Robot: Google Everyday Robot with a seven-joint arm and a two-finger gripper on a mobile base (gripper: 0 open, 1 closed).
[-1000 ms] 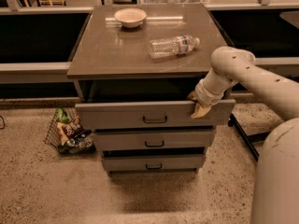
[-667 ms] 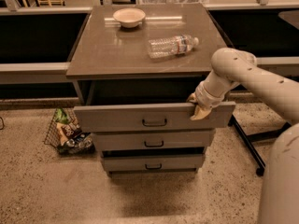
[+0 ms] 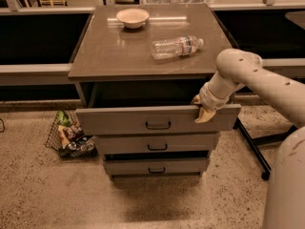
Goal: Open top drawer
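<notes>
The top drawer [image 3: 119, 120] has slid a little further out of the cabinet than it was a second ago, and the dark gap behind its front is wider. You can take the pull as stopped now. The drawer is part open and, by my reading, has more travel left.

The gripper [image 3: 200, 110] sits at the right end of the drawer's top edge, well to the right of the black handle [image 3: 158, 125], which it is not using. Its jaws straddle that edge, with one finger [image 3: 204, 117] lying on the front face and the other behind the board. They are opening wider than the thickness of the board, so they are letting go of the drawer front.

The two lower drawers, below the jaws, are only slightly out. A bottle [image 3: 176, 46] lies on the cabinet top above and behind the jaws.
</notes>
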